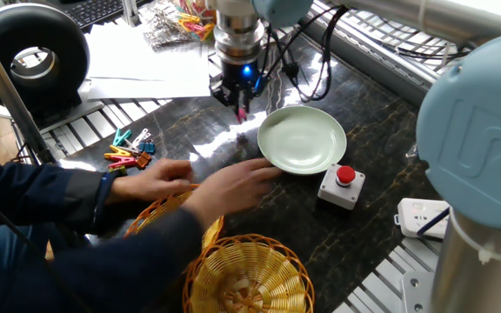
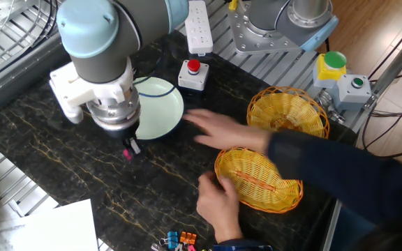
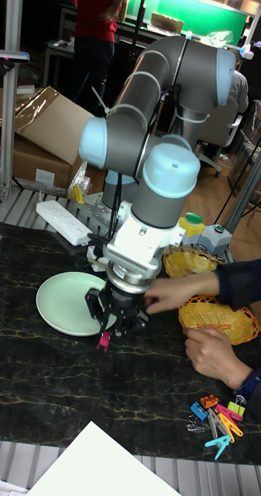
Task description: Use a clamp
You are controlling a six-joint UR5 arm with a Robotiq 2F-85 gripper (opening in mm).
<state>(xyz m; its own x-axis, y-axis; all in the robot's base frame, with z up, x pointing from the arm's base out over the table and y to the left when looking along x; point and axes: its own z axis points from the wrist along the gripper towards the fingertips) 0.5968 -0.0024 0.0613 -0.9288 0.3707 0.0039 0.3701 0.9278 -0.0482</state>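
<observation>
A tiny pink clamp [image 1: 242, 113] hangs from my gripper [image 1: 241, 106], which is shut on its top end. It hovers just above the dark table, close to the left rim of the pale green plate [image 1: 307, 143]. The other fixed view has the clamp [image 2: 127, 154] under the gripper [image 2: 129, 146], just in front of the plate [image 2: 165, 111]. In the tall view the clamp [image 3: 104, 339] points down from the gripper [image 3: 117, 324] beside the plate [image 3: 56, 302].
A person's hand [image 1: 233, 184] reaches across the oval wicker basket [image 2: 260, 180] toward the plate. A round basket [image 1: 249, 280] sits near the front edge. A heap of coloured clips [image 1: 129, 149] lies left. A red button box [image 1: 344, 184] stands by the plate.
</observation>
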